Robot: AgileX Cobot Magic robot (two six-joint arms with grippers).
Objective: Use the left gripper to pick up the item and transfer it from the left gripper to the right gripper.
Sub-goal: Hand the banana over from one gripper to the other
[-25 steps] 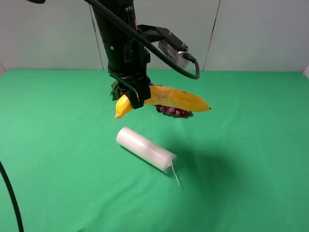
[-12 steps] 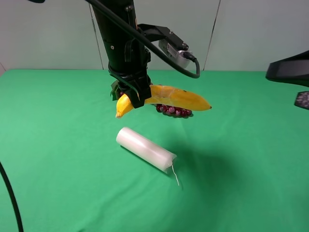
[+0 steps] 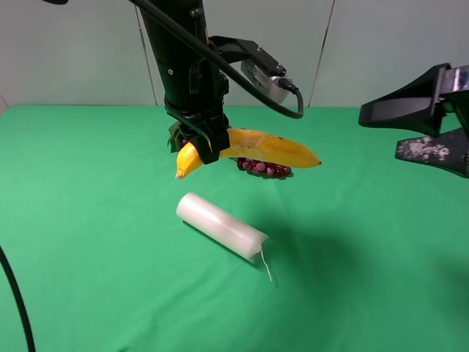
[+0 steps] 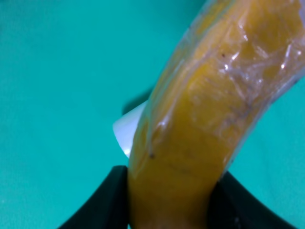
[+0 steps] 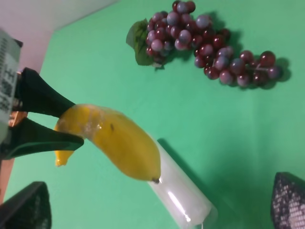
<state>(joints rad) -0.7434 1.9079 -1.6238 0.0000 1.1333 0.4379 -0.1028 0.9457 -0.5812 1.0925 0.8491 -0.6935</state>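
Note:
The yellow banana [image 3: 271, 150] hangs in the air above the green table, roughly level, with its long end pointing right. My left gripper [image 3: 207, 150] is shut on it near its left end. In the left wrist view the banana [image 4: 209, 119] fills the frame between the two black fingers [image 4: 102, 205]. My right gripper [image 3: 379, 135] is open and empty at the right edge, well apart from the banana's tip. The right wrist view shows the banana [image 5: 119, 143] lengthwise, the left gripper [image 5: 76, 123] clamped on it, and one of my own fingertips [image 5: 26, 210] at the frame's corner.
A white plastic-wrapped roll [image 3: 221, 226] lies on the green cloth [image 3: 88, 242] below the banana; it also shows in the right wrist view [image 5: 183, 200]. A dark red grape bunch [image 5: 209, 43] lies behind, partly hidden by the banana in the high view [image 3: 265, 169].
My right gripper has come into view from the right edge and moved left toward the banana. The left gripper and banana have stayed in place.

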